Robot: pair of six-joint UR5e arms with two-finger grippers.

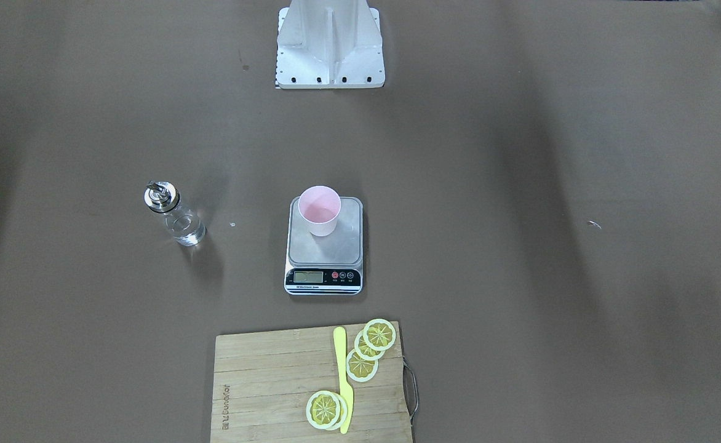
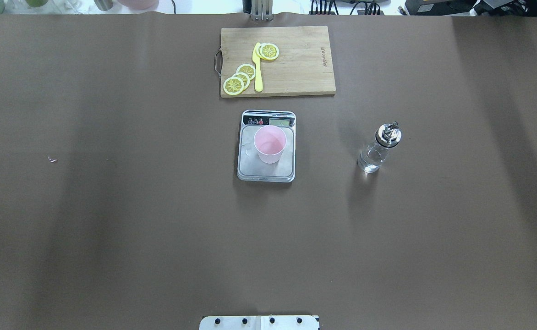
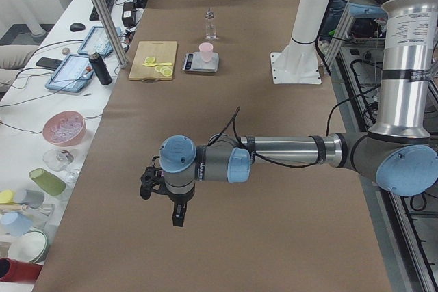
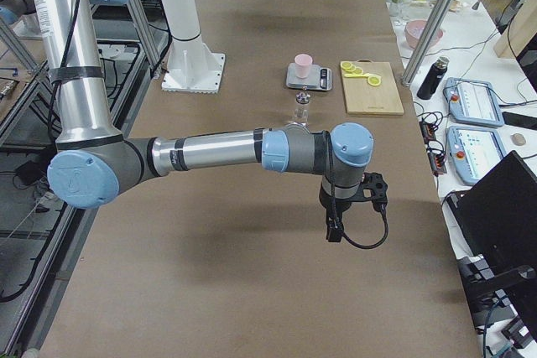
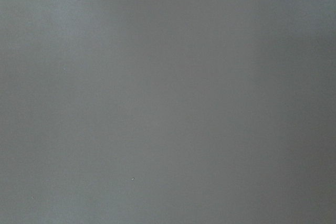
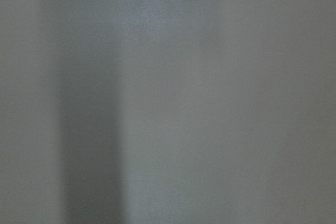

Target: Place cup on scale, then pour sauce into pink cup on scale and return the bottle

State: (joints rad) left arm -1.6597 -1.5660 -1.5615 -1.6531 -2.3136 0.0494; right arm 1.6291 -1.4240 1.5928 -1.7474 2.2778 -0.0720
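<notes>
Finds the cup [image 1: 318,210] upright on the scale [image 1: 336,249], with the bottle [image 1: 176,214] standing tall on the desk [image 1: 520,184] off to the robot's right. Likely calls for the right gripper [image 4: 352,203], nearer than the left gripper [image 3: 164,193]; cannot tell wide or narrow for either.

I am looking over a bench [image 2: 112,206] lying under a brown cover, with soft bands of shadow falling across it. On the operators' side a white side table [image 3: 27,135] is carrying tablets [image 3: 70,73], a pink bowl [image 3: 63,128] and cups [image 3: 46,181]. An aluminium post [image 3: 102,11] is standing at its edge.
</notes>
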